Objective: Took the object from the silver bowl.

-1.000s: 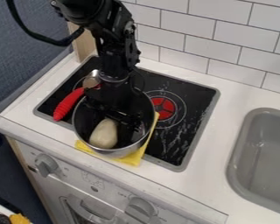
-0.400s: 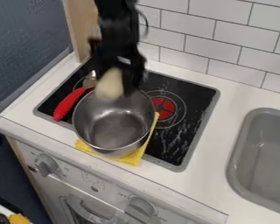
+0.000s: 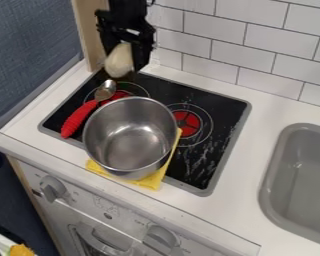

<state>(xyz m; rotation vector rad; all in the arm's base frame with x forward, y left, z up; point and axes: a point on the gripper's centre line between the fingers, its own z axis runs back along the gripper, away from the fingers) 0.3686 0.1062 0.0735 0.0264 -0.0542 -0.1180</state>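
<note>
End effector grips pale oblong obj., up above stove's far-left side, clear of silver bowl. Bowl's empty, so removal looks done; only set-down left, prob.

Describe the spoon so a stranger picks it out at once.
Find the black stovetop, then the silver pot on it. Just left of the pot, as the camera sees it, the spoon lies slantwise, its metal end farther back. Its long red handle sets it apart from the all-silver pot and the flat, round red burner centers.
</note>
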